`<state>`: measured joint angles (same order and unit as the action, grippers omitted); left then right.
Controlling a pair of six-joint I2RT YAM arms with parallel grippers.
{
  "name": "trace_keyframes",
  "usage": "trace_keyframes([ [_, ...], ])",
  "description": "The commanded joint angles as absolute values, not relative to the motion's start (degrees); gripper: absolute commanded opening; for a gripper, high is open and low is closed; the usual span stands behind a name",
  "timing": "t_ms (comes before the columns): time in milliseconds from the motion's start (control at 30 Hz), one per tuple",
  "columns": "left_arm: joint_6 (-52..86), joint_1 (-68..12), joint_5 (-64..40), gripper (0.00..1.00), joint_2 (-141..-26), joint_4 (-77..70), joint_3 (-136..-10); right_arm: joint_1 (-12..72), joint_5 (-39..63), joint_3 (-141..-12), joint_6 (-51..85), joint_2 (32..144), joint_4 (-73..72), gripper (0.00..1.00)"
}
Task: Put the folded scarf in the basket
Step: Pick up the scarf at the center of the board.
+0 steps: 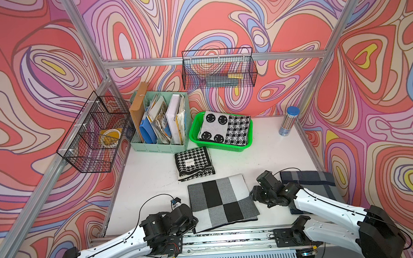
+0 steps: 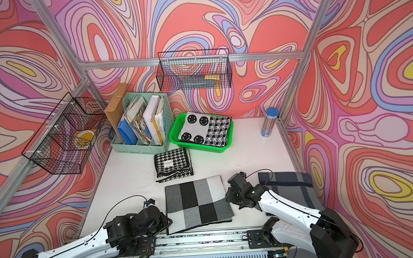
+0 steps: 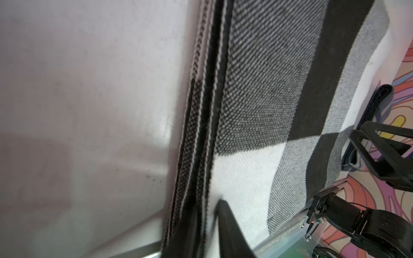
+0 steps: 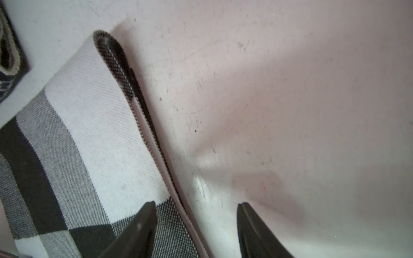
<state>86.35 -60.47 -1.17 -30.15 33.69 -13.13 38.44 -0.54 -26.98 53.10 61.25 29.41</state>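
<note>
Closest to me, at the desk's near edge, the checked scarf in grey, black and white lies folded flat, not in the green basket yet. My left end effector is at its near left corner. The gap is narrow and the scarf's layered edge runs between the fingers, but honestly I can't tell if it's pinching or just straddling. My right end effector is at the scarf's right edge, spread wide, one finger over the cloth and the other over bare desk, holding nothing. A dark blue scarf lies under that arm by the right edge. Further back there's a houndstooth scarf, just in front of the basket. The basket sits toward the far edge next to the mint file organiser and already has a smiley-face scarf in it. In the far right corner, a blue-capped tube stands upright.
</note>
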Motion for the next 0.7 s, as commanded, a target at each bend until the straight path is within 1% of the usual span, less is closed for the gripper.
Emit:
trace_keyframes([
  [0, 83.1, -60.7, 2.1, 0.50, -31.8, 39.5, -16.9, 38.9, 0.0, -26.5, 52.9, 61.9, 27.5, 0.60],
  [67, 81.6, -60.7, 4.0, 0.59, -33.0, 41.7, -19.1, 38.8, 0.1, -26.7, 52.7, 62.0, 26.7, 0.60],
  [133, 80.2, -60.7, 6.4, 0.65, -34.6, 44.4, -21.6, 38.8, 0.3, -27.1, 52.5, 62.2, 25.9, 0.60],
  [233, 78.0, -60.6, 10.5, 0.79, -38.1, 47.0, -25.7, 38.8, 0.7, -27.8, 52.1, 63.2, 24.5, 0.61],
  [400, 74.0, -59.4, 12.7, 0.90, -47.8, 45.5, -31.7, 38.8, 1.6, -29.0, 51.5, 66.2, 21.1, 0.62],
  [533, 70.3, -54.6, 8.4, 0.93, -54.5, 40.8, -32.6, 38.8, 1.8, -30.3, 51.1, 68.8, 19.5, 0.62],
  [667, 68.5, -50.7, 5.8, 0.93, -56.5, 36.5, -31.3, 38.8, 1.3, -31.2, 50.5, 70.6, 18.7, 0.62],
])
